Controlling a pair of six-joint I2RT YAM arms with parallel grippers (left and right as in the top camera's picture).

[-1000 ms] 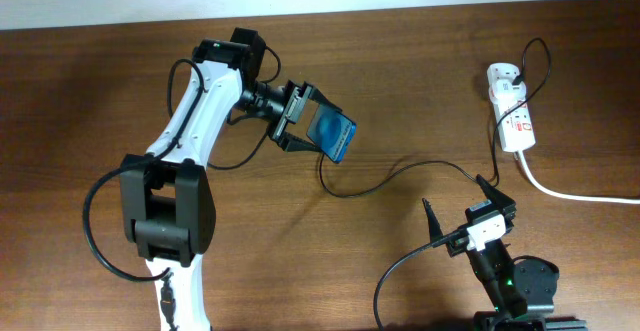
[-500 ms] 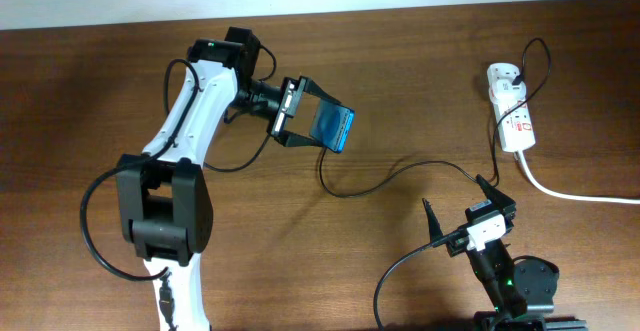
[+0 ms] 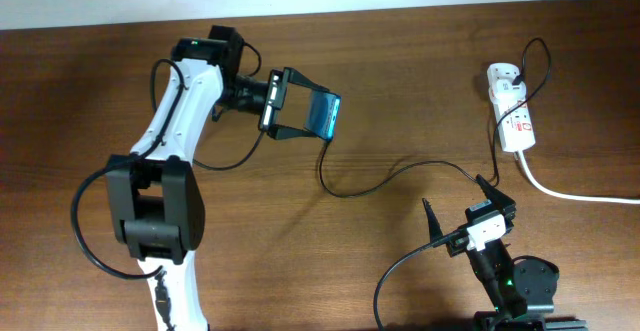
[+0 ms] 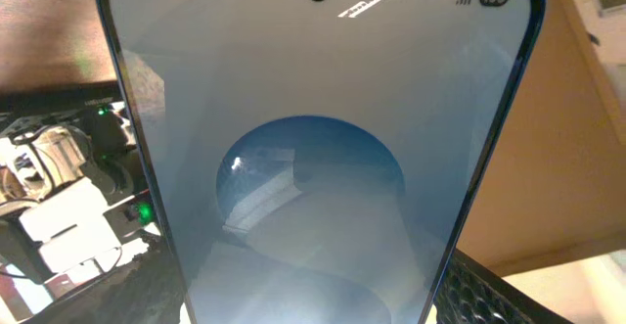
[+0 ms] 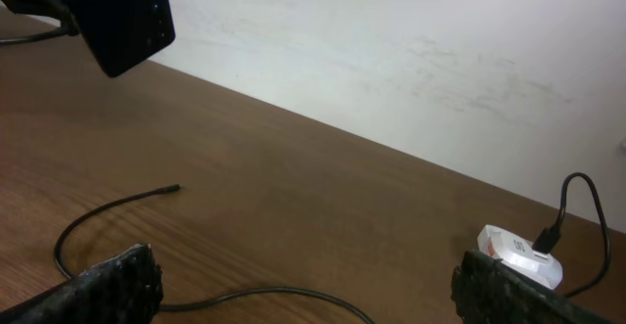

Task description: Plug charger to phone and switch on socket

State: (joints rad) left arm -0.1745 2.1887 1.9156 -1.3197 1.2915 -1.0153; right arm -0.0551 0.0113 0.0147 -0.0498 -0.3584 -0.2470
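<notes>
Nearest the robot's base, the right gripper [image 3: 457, 203] hovers over the dark brown wooden surface [image 3: 420, 61]. Its two black textured fingers [image 5: 108, 285] are spread wide, and its own wrist view shows the black cable lying on the wood in the gap.

Just beyond it, the long thin black charger cable [image 3: 400, 170] curls in a loose loop across the middle of the surface. From overhead its end is hard to pick out against the wood. The right wrist view shows the small connector tip [image 5: 176, 188] lying free on the surface, joined to nothing.

Further off, the left gripper [image 3: 312, 114] is closed on the slim, dark-edged rectangular phone [image 3: 325, 117]. It holds the phone lifted and tilted, apart from the cable tip. Overhead, the phone is only a slanted blue sliver. The left wrist view faces the screen square on, showing a deeper blue circle on pale grey-blue, a camera hole at the top and a "100" mark in the corner.

Farthest right lies the small elongated white power strip [image 3: 510, 111] with red marks, its thick white cord [image 3: 570, 193] trailing towards the edge. The right wrist view shows a black plug [image 5: 544, 236] seated in it. The position of its switch cannot be told.
</notes>
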